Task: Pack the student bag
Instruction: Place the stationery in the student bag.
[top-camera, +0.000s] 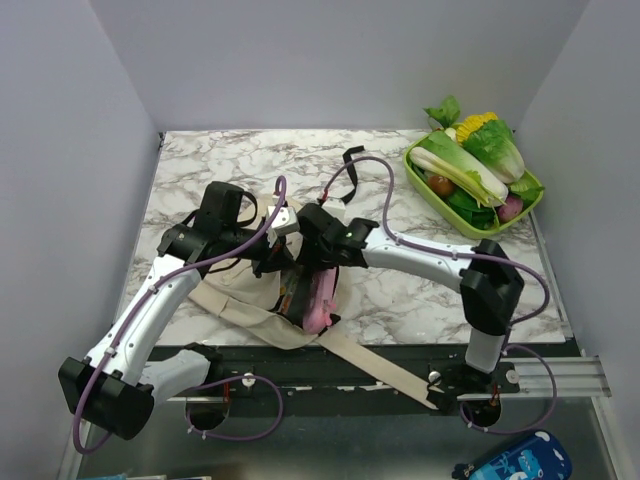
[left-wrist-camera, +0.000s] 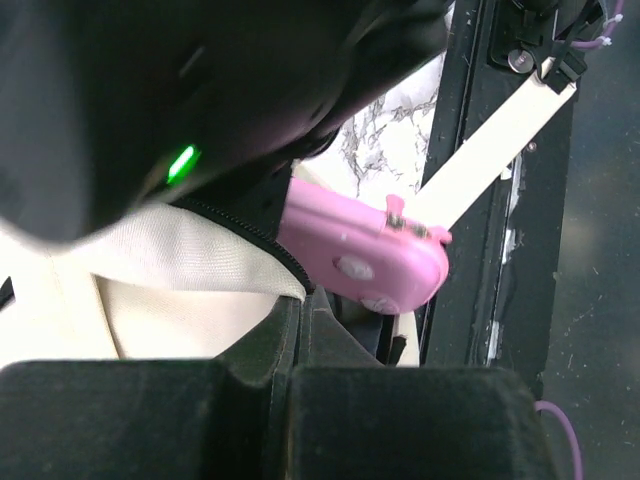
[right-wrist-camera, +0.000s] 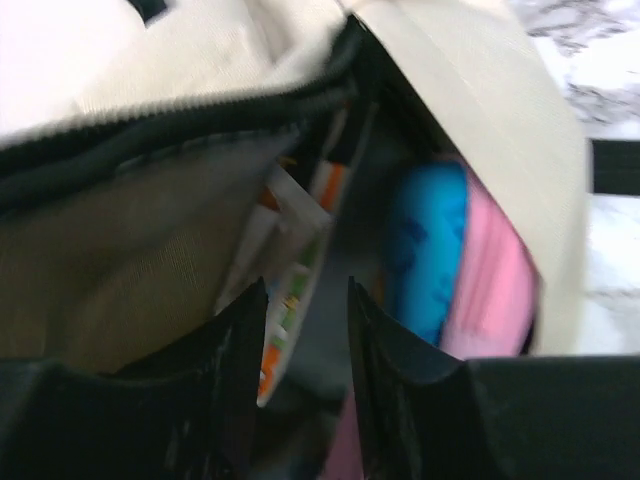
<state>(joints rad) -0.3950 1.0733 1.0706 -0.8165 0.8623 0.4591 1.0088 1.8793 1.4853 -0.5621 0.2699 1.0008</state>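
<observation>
Two arms meet over the bag (top-camera: 235, 300), which lies left of centre on the marble table (top-camera: 200, 170), near its front edge. The left gripper (left-wrist-camera: 303, 300) is closed, its tips touching the bag's black zipped rim. Whether fabric is nipped between them cannot be told. Just beside it a pink case (left-wrist-camera: 365, 255) sticks out of the bag's mouth. The long strap (left-wrist-camera: 500, 140) trails from under the case, over the table's front edge and onto the black rail. The right gripper (right-wrist-camera: 305, 295) hangs over the open mouth with its jaws narrowly parted and nothing between them. Below it, inside the dark lining, stand booklets (right-wrist-camera: 300, 260) with white and orange edges, then a blue thing (right-wrist-camera: 430, 250), then the pink case against the far wall. At the back right corner sits a green tray (top-camera: 437, 203) heaped with vegetables (top-camera: 470, 165). Off the table, at the near right, lies a blue pouch (top-camera: 515, 462).
</observation>
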